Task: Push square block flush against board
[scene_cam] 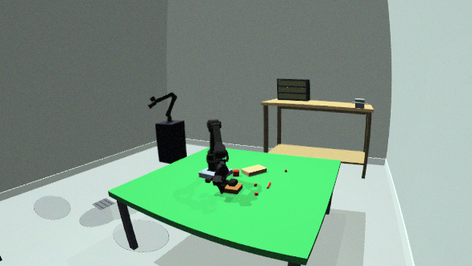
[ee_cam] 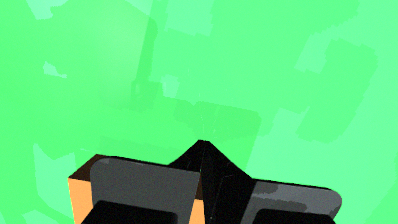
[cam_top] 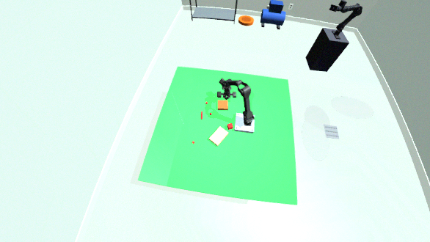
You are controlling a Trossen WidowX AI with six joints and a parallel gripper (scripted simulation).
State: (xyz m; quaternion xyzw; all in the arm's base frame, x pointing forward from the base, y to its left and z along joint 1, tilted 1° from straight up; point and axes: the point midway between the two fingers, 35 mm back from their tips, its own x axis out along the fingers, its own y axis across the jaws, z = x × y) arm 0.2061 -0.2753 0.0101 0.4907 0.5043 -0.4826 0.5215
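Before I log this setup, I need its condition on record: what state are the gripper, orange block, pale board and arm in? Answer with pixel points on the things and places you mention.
Gripper (cam_top: 227, 98) (scene_cam: 221, 192) (ee_cam: 202, 145): shut, holding nothing.
Orange block (cam_top: 222, 105) (scene_cam: 233, 188): flat on the table, apart from the board.
Pale board (cam_top: 219, 136) (scene_cam: 254, 170): lying flat, untouched by the block.
Arm (cam_top: 246, 103) (scene_cam: 216, 141): bent, reaching toward the block.

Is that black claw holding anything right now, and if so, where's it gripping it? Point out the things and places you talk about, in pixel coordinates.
Nothing is held: the gripper (cam_top: 227, 97) (scene_cam: 221, 191) (ee_cam: 202, 145) is shut, with the orange block (cam_top: 222, 105) (scene_cam: 233, 187) (ee_cam: 80, 200) beside it, not between its fingers.
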